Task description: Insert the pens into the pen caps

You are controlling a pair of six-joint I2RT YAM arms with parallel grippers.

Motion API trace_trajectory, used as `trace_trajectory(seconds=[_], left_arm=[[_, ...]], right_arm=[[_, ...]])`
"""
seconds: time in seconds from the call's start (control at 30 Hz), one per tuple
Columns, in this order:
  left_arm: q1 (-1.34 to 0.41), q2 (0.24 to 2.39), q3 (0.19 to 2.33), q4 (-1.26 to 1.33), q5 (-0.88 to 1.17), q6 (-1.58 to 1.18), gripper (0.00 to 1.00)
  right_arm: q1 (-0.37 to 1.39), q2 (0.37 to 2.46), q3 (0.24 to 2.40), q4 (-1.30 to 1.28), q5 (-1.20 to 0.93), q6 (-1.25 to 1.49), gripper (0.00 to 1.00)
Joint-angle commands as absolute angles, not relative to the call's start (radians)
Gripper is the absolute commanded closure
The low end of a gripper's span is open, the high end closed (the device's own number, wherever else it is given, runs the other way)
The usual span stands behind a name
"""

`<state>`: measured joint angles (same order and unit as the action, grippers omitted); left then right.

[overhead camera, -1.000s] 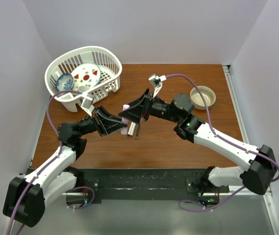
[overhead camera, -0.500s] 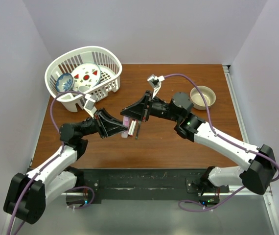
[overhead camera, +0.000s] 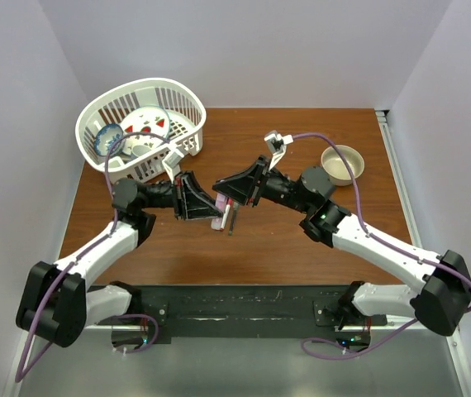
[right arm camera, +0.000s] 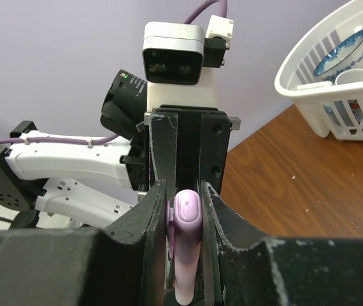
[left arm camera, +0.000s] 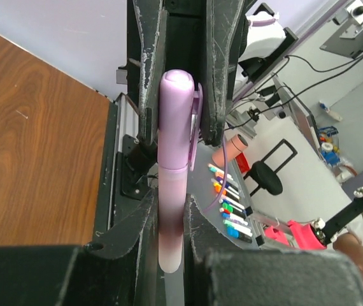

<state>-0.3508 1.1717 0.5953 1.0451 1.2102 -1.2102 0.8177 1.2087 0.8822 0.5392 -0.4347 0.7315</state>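
Note:
The pink pen (left arm camera: pixel 172 210) is held in mid-air, with my left gripper (left arm camera: pixel 170 245) shut on its barrel. The pink pen cap (left arm camera: pixel 180 121) sits over the pen's far end, and my right gripper (right arm camera: pixel 186 255) is shut on that cap (right arm camera: pixel 186 217) from the opposite side. In the top view the two grippers meet tip to tip above the table's middle, left gripper (overhead camera: pixel 208 203) and right gripper (overhead camera: pixel 225 192), with the pink pen (overhead camera: pixel 220 201) between them. A dark pen (overhead camera: pixel 232 220) lies on the table just below them, beside a pale short piece (overhead camera: pixel 217 223). Other caps are hidden.
A white plastic basket (overhead camera: pixel 178 95) with a blue bowl and a plate stands at the back left, close behind the left arm. A small beige bowl (overhead camera: pixel 342 164) sits at the back right. The wooden table ends at a black rail along the near edge.
The right gripper's fingers have closed in round the pink cap. The left arm has swung up towards the basket and turned its wrist. Both grippers have shifted slightly right.

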Motion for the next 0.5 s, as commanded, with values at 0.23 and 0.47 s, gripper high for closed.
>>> trace_trajectory(seconds=[0.23,0.47], left_arm=[[-0.299,1.207,0.828,0.922,0.943,-1.135,1.00],[-0.319,1.077,0.706,0.793,0.943,-1.019,0.99]], right_arm=[[0.969,1.216,0.762,0.321,-0.551,0.752,1.00],[0.853,1.224,1.012,0.206,-0.338,0.732,1.00]])
